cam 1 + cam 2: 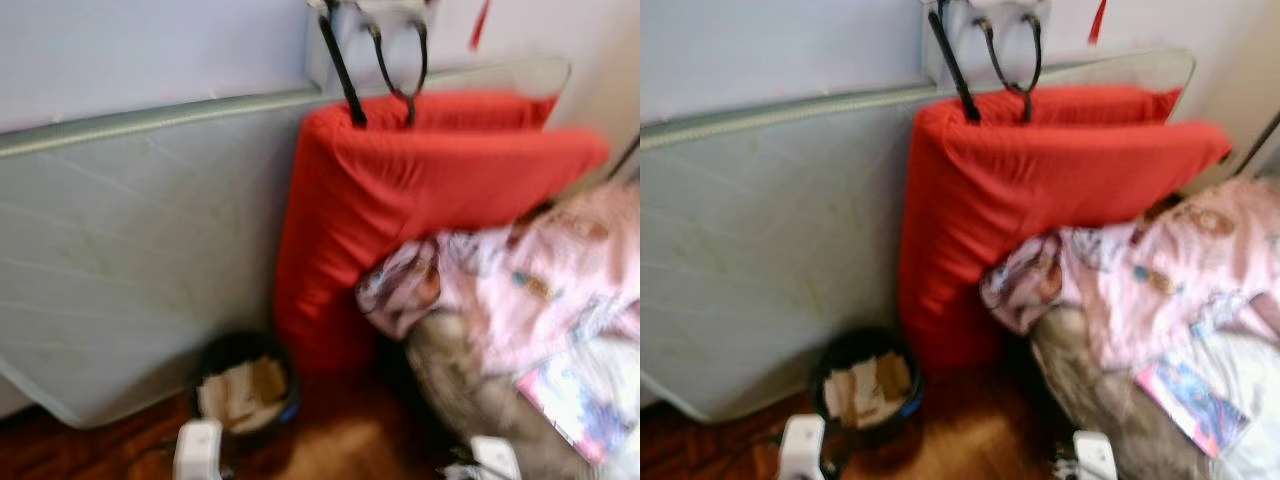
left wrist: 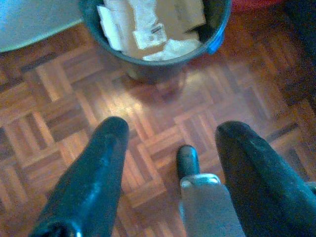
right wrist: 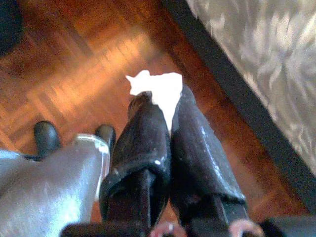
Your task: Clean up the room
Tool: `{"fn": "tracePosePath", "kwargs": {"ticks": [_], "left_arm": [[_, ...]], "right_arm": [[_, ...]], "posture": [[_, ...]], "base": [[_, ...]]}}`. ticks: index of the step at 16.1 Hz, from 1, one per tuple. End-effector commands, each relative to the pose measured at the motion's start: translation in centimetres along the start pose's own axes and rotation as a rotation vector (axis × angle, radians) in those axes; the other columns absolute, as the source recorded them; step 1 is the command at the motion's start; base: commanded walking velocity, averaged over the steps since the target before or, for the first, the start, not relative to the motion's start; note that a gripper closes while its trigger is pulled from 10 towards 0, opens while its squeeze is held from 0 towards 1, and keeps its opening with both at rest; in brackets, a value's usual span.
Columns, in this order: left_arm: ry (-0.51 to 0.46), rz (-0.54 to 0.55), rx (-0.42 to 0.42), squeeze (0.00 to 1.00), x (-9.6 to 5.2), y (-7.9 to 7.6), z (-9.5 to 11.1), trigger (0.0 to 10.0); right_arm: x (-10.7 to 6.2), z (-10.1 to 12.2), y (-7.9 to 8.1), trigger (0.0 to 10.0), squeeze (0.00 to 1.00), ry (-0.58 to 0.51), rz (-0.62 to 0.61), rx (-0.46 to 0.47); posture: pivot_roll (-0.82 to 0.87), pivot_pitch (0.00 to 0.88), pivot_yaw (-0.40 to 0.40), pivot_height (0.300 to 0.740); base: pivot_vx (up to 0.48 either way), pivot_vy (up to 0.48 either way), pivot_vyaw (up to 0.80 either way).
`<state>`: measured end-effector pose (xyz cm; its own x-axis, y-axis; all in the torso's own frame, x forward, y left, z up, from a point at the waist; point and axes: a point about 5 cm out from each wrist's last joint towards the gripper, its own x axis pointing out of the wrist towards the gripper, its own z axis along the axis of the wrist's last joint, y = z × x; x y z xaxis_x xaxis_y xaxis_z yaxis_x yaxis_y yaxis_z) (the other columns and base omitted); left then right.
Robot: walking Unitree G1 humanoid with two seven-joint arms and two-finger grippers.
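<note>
Closed fast on a scrap of crumpled white paper point(image 3: 159, 91), the right gripper point(image 3: 165, 116) hangs low over the dark parquet floor point(image 2: 64, 118), to the right of a round black wastebasket point(image 1: 243, 388) half full of cardboard and paper. The left gripper point(image 2: 170, 148) hangs open and empty just near of the basket's rim. Behind stand a red folded mattress point(image 1: 400, 200) and a pale grey leaning panel point(image 1: 130, 270). The sound move, it seems, is to carry the scrap left until it is squarely over the opening, then let go low.
</note>
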<state>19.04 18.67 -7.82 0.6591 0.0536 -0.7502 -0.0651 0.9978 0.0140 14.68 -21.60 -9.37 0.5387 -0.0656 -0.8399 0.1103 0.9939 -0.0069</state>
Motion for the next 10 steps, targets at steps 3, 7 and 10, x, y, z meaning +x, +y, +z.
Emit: {"fn": "tracePosePath", "kwargs": {"ticks": [3,7,10], "left_arm": [[0.012,0.013,0.012,0.00,-0.1,0.6,-0.2,10.0],[0.011,0.013,0.015,0.00,-0.1,0.6,-0.2,10.0],[0.012,0.012,0.017,0.00,-0.1,0.6,-0.2,10.0]], "right_arm": [[0.2,0.6,1.1,10.0,0.00,-0.020,0.021,0.009],[0.5,1.0,3.0,10.0,0.00,-0.025,0.041,0.010],[0.6,1.5,3.2,10.0,0.00,-0.035,0.045,0.012]], "posture": [[0.01,0.000,-0.081,0.740],[0.01,0.000,-0.078,0.740],[0.01,0.000,-0.078,0.740]], "base": [[0.000,0.398,0.00],[0.000,0.398,0.00],[0.000,0.400,0.00]]}}
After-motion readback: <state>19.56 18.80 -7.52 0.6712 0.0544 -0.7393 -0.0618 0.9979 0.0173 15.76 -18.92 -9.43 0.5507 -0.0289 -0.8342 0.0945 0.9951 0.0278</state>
